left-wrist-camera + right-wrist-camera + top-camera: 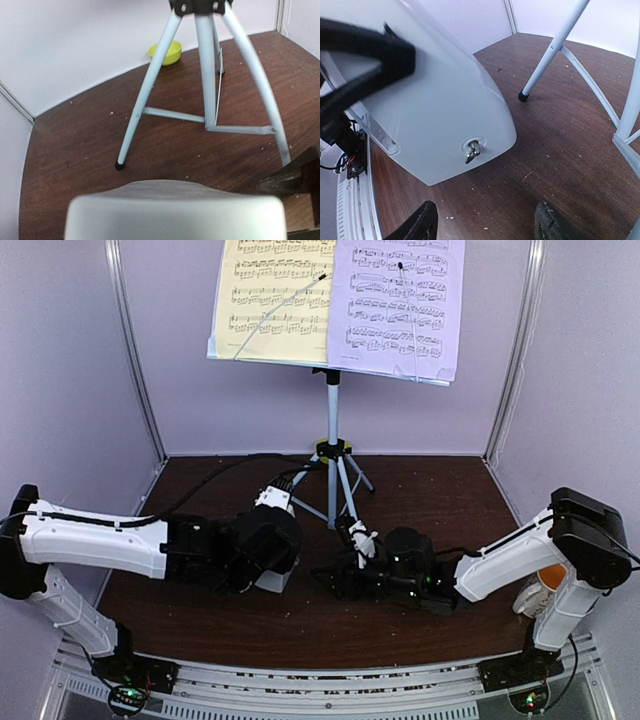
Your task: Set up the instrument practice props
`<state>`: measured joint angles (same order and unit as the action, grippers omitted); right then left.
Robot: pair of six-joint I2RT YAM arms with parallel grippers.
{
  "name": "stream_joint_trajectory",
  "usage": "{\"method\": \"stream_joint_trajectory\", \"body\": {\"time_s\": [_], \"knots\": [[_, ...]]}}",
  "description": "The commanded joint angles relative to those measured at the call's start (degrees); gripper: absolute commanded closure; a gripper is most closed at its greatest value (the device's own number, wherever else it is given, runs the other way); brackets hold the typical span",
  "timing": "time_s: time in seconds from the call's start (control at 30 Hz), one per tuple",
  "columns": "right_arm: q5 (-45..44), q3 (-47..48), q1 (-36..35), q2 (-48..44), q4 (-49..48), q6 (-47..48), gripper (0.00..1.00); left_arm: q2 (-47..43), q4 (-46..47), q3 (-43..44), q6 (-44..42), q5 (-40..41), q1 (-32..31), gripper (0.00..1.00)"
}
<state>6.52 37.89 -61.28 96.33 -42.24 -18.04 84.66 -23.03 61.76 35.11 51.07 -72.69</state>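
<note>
The white music stand (333,455) on its grey tripod (205,75) stands at the back middle. On it rest a yellow sheet (268,300) on the left and a lilac sheet (400,305) on the right. The white metronome (445,115) is held up above the table in front of the tripod, its winding key facing my right wrist camera. My left gripper (265,545) straddles the metronome (175,210), with a black finger (370,47) pressed against its side. Beside it, my right gripper (485,222) hangs low over the table, open, with only bare wood between its fingers.
A small yellow bowl (165,52) lies by the back wall behind the tripod. A white mug with an orange inside (548,578) sits behind my right arm's elbow. Pale walls enclose the brown table (430,490) on three sides.
</note>
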Motion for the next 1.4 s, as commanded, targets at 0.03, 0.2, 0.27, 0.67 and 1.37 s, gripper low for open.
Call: {"method": "stream_joint_trajectory", "body": {"time_s": [0.03, 0.2, 0.27, 0.67, 1.37], "knots": [[-2.81, 0.82, -1.47, 1.03, -7.32, 0.52, 0.35, 0.16, -9.37, 9.49, -4.25, 10.88, -1.86, 0.67], [-3.39, 0.83, -2.18, 1.94, -12.56, 0.0, 0.4, 1.45, -15.19, 14.26, -5.48, 14.59, -3.63, 0.69], [-3.12, 0.85, -2.45, 2.45, -14.73, -0.38, 0.43, 1.31, -15.28, 14.84, -5.74, 14.05, -3.84, 0.69], [-2.12, 5.95, -4.22, 6.21, -16.22, -2.22, 0.46, -0.2, -13.79, 15.23, -5.85, 12.82, -4.78, 0.72], [-6.93, 8.45, -4.33, 7.25, -12.93, -2.83, 0.79, -6.14, 0.76, 8.81, -13.93, 7.21, -6.28, 0.77]]}}
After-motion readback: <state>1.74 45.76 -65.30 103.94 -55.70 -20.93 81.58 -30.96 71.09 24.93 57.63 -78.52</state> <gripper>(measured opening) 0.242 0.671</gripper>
